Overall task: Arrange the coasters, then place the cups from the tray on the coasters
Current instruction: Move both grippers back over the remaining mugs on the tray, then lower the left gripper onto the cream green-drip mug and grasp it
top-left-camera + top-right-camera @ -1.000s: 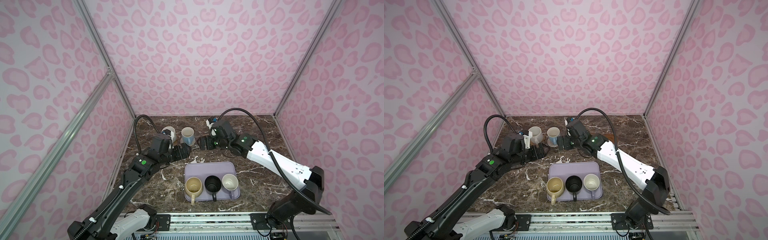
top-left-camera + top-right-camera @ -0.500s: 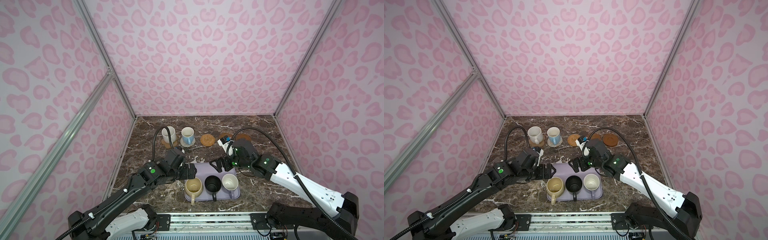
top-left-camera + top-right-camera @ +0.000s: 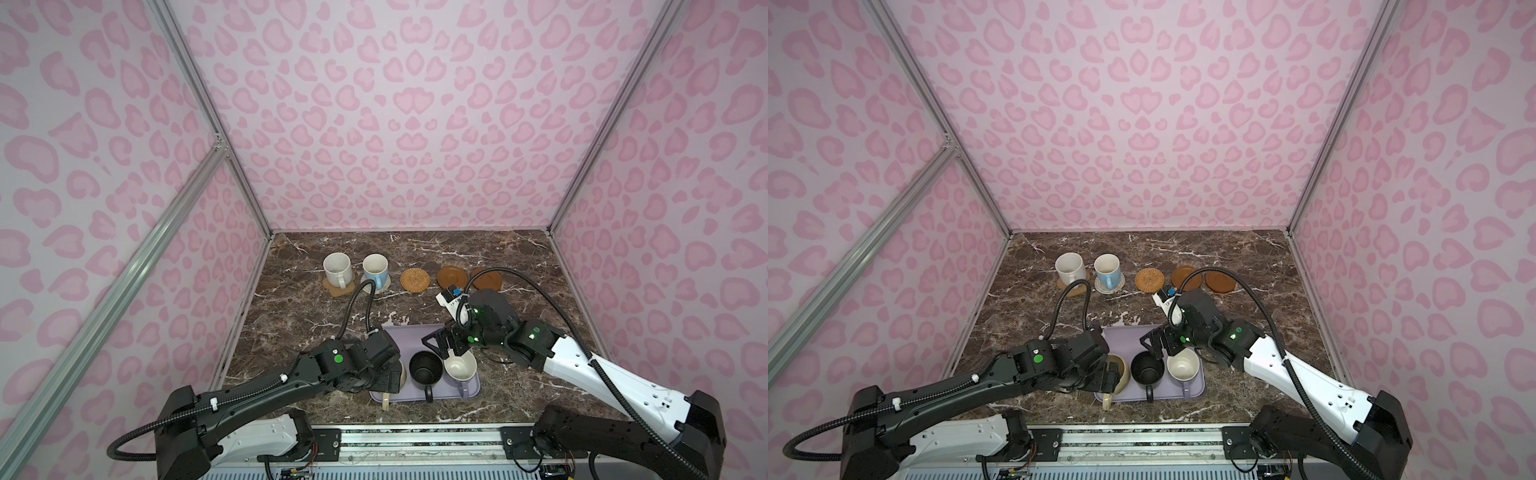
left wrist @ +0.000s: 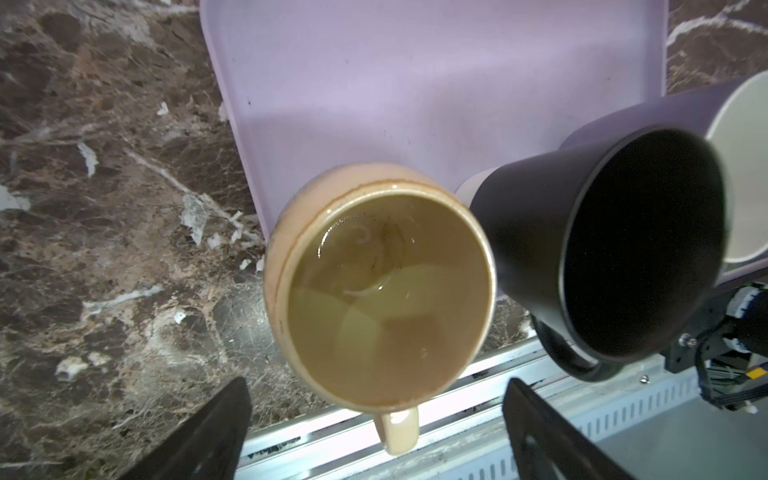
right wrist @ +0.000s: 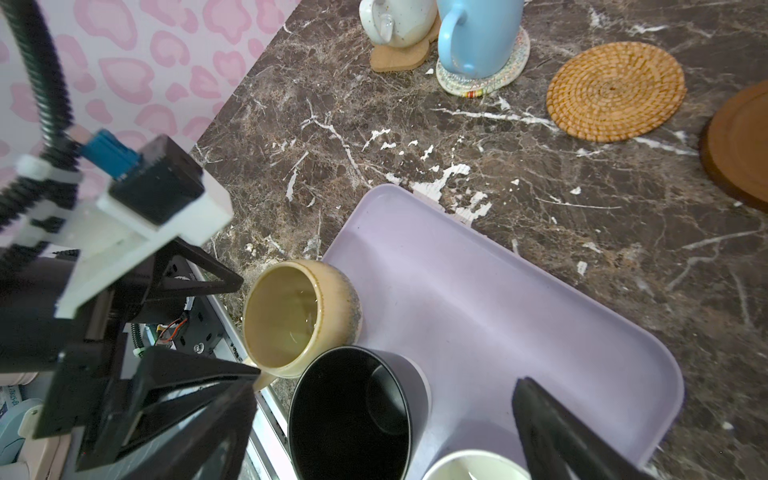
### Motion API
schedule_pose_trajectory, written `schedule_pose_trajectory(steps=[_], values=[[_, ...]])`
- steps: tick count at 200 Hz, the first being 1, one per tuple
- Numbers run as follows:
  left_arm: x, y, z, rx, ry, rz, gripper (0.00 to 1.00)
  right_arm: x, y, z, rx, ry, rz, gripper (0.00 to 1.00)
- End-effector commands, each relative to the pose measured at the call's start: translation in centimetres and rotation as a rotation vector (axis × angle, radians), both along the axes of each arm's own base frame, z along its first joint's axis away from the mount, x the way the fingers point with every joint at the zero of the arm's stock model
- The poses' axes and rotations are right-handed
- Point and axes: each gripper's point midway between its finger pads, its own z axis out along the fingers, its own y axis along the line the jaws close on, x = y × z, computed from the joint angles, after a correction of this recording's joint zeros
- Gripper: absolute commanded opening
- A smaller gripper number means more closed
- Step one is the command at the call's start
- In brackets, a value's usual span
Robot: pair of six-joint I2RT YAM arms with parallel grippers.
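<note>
Marble desk [image 3: 311,324]: left hand [image 4: 376,390] hung spread over the cream cup [image 4: 386,299] on the tray [image 4: 415,83], right hand [image 5: 386,382] spread too; slick, breakable, rim-grip likely.

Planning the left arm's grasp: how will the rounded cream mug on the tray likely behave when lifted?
The cream mug looks glazed and glossy, so it is probably rigid, breakable and a bit slippery. Its bulging wall may let a pinch slip toward the rim. Its handle juts out one side, so it might swing slightly if gripped off-centre.
</note>
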Motion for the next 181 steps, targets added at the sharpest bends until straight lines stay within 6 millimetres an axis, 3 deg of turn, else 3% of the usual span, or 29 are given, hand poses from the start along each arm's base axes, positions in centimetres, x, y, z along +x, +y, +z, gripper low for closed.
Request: schedule_pose_trajectory(steps=[1,27,54,125,181], values=[[0.2,0.0,-0.8,0.018,-0.021,0.031,0.98,-0.2,0.4,0.4,0.03,-0.008,0.016,0.98],[-0.8,-0.5,-1.8,0.024,-0.003,0.018,1.0,-0.1,0.1,0.0,0.002,-0.002,0.004,0.97],[-1.6,-0.5,-2.9,0.047,0.005,0.021,0.95,0.1,-0.2,-0.6,-0.014,0.006,-0.015,0.96],[-1.6,-0.9,-4.0,0.134,-0.015,0.006,0.55,0.3,-0.1,-1.0,0.009,0.017,-0.039,0.96],[-1.3,-0.6,-4.9,0.176,-0.035,0.026,0.39,-0.5,0.5,-1.8,0.044,0.049,-0.014,0.95]])
